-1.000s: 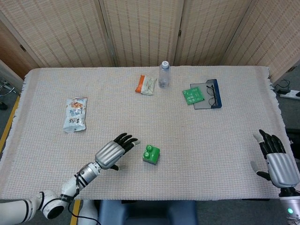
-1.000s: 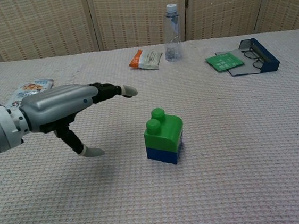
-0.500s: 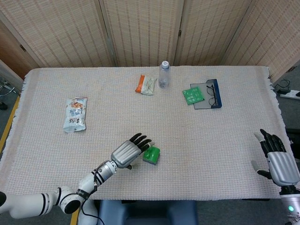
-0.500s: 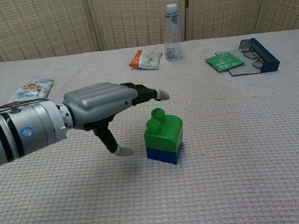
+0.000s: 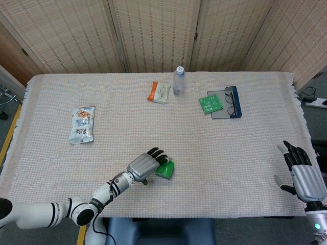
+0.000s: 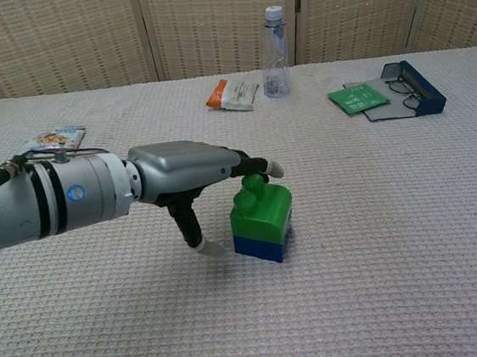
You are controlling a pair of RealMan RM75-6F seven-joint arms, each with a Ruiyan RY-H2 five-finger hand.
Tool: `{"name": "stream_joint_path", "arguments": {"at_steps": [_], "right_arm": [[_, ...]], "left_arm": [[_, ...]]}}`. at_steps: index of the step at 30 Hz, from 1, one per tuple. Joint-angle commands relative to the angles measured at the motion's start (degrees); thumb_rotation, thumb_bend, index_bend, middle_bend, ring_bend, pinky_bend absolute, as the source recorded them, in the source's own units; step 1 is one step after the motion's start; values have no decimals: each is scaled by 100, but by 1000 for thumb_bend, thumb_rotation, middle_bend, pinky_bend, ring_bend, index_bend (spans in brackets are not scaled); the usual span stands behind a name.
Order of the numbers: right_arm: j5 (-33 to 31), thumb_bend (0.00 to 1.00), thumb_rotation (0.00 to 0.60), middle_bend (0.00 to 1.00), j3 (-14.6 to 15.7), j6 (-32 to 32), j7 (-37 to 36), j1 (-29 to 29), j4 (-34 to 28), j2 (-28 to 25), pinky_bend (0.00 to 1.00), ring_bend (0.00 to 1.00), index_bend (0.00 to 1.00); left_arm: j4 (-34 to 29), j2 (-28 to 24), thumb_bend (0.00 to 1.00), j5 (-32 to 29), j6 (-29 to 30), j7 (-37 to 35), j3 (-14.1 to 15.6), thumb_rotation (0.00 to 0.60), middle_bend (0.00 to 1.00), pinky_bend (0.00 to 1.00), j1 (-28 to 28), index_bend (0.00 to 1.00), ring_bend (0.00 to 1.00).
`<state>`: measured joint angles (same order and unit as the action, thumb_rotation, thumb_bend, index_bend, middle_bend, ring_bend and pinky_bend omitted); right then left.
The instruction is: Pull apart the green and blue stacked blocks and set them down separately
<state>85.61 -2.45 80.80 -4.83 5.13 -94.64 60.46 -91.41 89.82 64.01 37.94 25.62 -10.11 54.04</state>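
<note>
Since a second ago our left hand (image 6: 190,168) has been sliding in toward the stack, and now we are seeing its fingers (image 6: 259,167) spread over the studs of the green block (image 6: 261,210), the thumb hanging down just beside the stack's near-left side; we are not yet gripping anything, and whether the fingertips touch the studs we cannot tell. One green block is sitting on one blue block (image 6: 263,247), the two joined and standing directly under and just right of the left hand. Our right hand (image 5: 302,173) is waiting well apart, raised over the table's right edge, fingers apart and holding nothing.

Nearest to us, the front edge of the table (image 5: 235,168) is lying close behind the left hand's wrist. Between the stack and the right hand we are looking at a wide bare stretch of cloth. Farther out, one snack bag (image 5: 82,124) is lying well to the left of the left hand. Beyond the stack, near the far edge, we are counting one orange-and-white packet (image 5: 159,92), one clear bottle (image 5: 178,80) just beside it, one green card (image 5: 210,103), and one blue case (image 5: 230,104) with one pair of glasses on it.
</note>
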Motion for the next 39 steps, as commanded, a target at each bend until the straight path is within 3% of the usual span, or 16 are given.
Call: {"name": "stream_joint_path", "arguments": {"at_steps": [1,9,28,39], "right_arm": [[5,406,600,0,7,-12,-4,4,-6,-4,0,0,0],[-17,406,600,0,12,-52,-35,18,-17,-23,0,0,0],[55,406,600,0,24,-7,-124,16,-55,-68,0,0,0],[4,405,600,0,10,-60,-139,44,-40,-65,0,0,0]], "left_arm": [[-14,-27,283,-207,-59,79,15,600,180,0,156,113,0],[12,53,287,-319,121,-39,58,600,232,0,290,164,0],[451,313,287,357,480,-740,282,600,304,0,189,216,12],[830,550,293,747,711,-1167,317,600,555,0,108,466,123]]}}
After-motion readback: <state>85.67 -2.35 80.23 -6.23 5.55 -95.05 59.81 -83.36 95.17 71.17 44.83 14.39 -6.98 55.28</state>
